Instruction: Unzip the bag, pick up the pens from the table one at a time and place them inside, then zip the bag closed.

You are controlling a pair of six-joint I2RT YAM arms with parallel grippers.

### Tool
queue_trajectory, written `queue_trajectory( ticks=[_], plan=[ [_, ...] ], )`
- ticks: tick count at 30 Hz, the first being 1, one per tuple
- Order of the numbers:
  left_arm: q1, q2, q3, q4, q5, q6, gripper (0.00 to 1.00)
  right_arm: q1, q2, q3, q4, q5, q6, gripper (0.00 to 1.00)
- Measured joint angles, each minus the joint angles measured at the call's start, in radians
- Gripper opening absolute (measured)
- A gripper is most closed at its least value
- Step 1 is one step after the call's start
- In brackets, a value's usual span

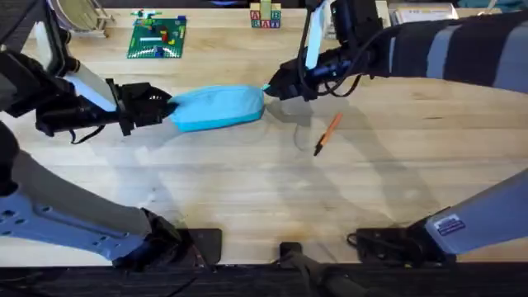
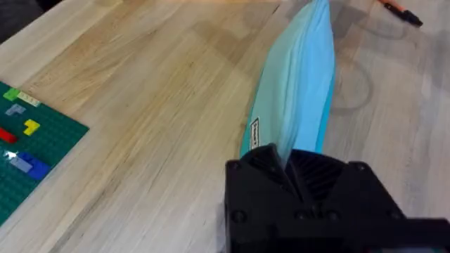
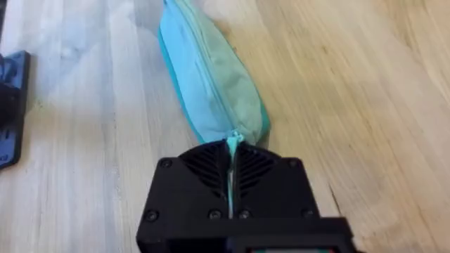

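Note:
The light-blue bag (image 1: 219, 107) lies across the middle of the table (image 1: 247, 190), its zipper running shut along its top. My left gripper (image 1: 165, 106) is shut on the bag's left end; in the left wrist view the fabric (image 2: 299, 91) is pinched between its fingers (image 2: 267, 165). My right gripper (image 1: 272, 88) is at the bag's right end, shut on the zipper pull (image 3: 231, 144), with the bag (image 3: 211, 77) stretching away from it. One orange pen (image 1: 327, 134) with a black tip lies on the table to the right of the bag, also seen as the pen (image 2: 399, 10).
A green brick baseplate (image 1: 157, 37) with small bricks sits at the back left, also in the left wrist view as the baseplate (image 2: 28, 161). Letter blocks (image 1: 265, 18) stand at the back centre. A wooden rack (image 1: 78, 16) is at the far left corner.

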Motion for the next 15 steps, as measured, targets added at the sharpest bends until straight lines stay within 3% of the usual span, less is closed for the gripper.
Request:
queue_trajectory(
  ticks=[15],
  plan=[
    [0.0, 0.0, 0.0, -0.002, 0.0, 0.0, 0.042, 0.088, -0.004, 0.0, 0.091, 0.022, 0.101, 0.03]
  ],
)
